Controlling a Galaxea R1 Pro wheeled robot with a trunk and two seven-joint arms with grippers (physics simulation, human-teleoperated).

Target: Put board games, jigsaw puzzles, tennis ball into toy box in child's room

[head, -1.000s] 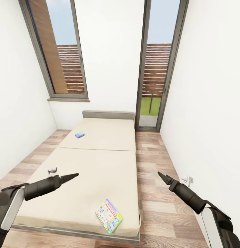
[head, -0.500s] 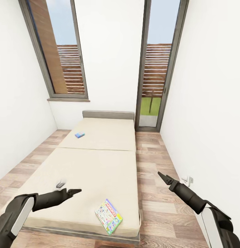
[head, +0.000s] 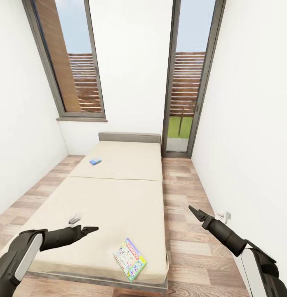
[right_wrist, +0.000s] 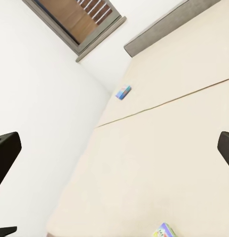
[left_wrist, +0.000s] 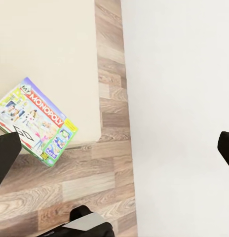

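The left gripper (head: 90,228), apparently spread wide and empty, is hovering nearer the Monopoly box (head: 130,259), which is lying just rightward near the bed (head: 118,198) corner.

Place: home bedroom
Signs: low beige bed (head: 118,194), wood-plank floor (head: 184,231), tall dark-framed windows (head: 73,62), white walls

Bed (head: 118,198): beige, two sections, standing on the wood floor (head: 184,194).
Near corner: Monopoly box (head: 130,258), lying flat.
Far section: small blue box (head: 95,161).
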